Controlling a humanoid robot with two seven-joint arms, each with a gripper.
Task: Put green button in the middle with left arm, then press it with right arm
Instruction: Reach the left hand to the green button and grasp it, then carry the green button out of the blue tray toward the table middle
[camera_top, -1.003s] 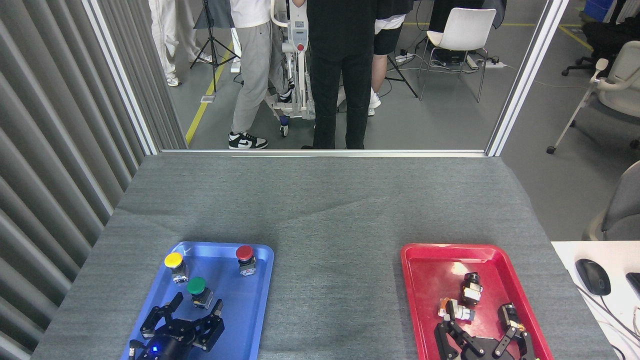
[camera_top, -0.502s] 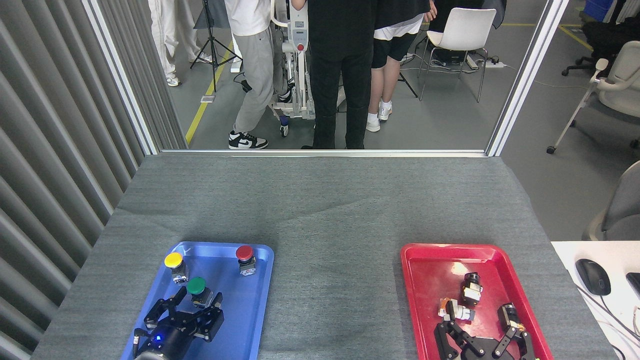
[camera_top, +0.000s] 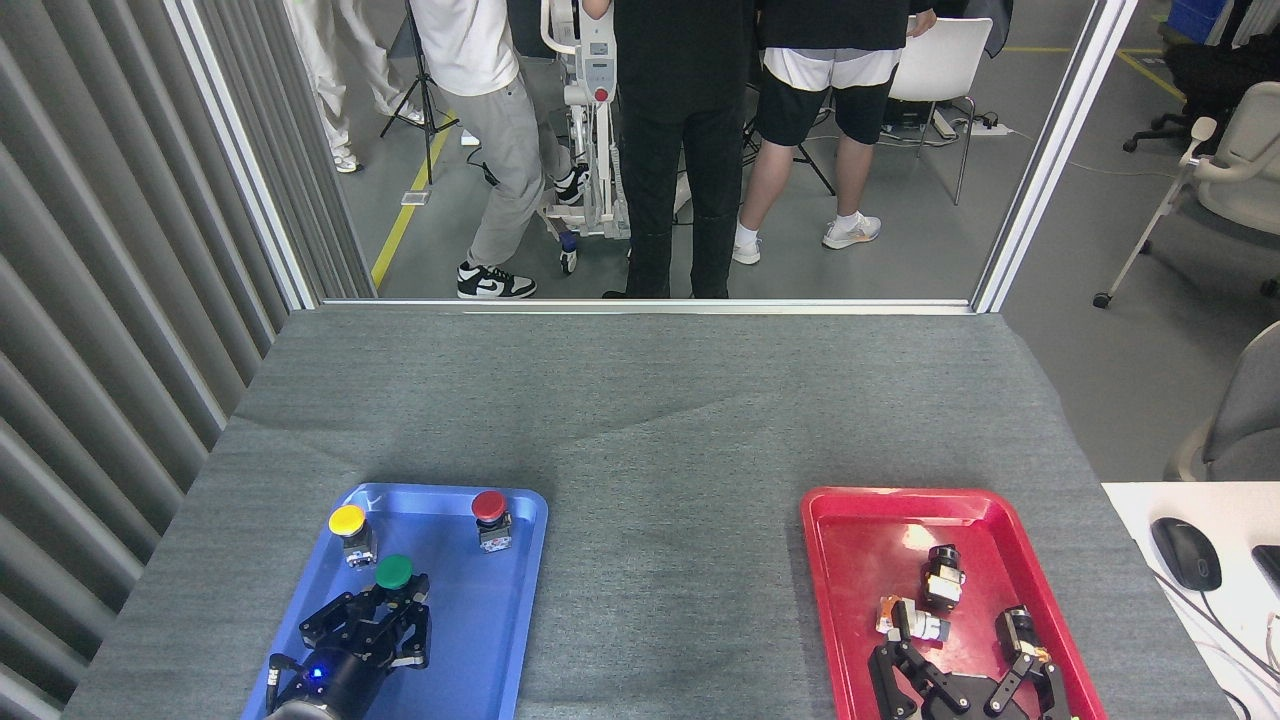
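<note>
Since a second ago, the left end effector (camera_top: 390, 600) has moved forward inside the blue tray (camera_top: 500, 620) and drawn its two black fingers together around the grey base of the green button (camera_top: 394, 572), where before they were spread wide and short of it. It now appears clenched on the button, whose round green cap shows just above the fingertips. The button sits in the near left part of the blue tray, not lifted as far as I can judge, with the yellow button (camera_top: 347, 520) just behind it to the left and the red button (camera_top: 488, 506) further back to the right. This suggests the grasp is made or nearly made, and the carry to the bare grey cloth in the middle (camera_top: 670, 560) of the counter has not begun. The right end effector (camera_top: 965, 665) rests over the near end of the red tray (camera_top: 850, 520) with its fingers spread apart, holding nothing, beside a few small dark and silver parts. The button's base is mostly hidden by the fingers, so firm contact cannot be confirmed. Both arms are cut off by the bottom edge. Several people stand beyond the counter, visible only from the waist down.
</note>
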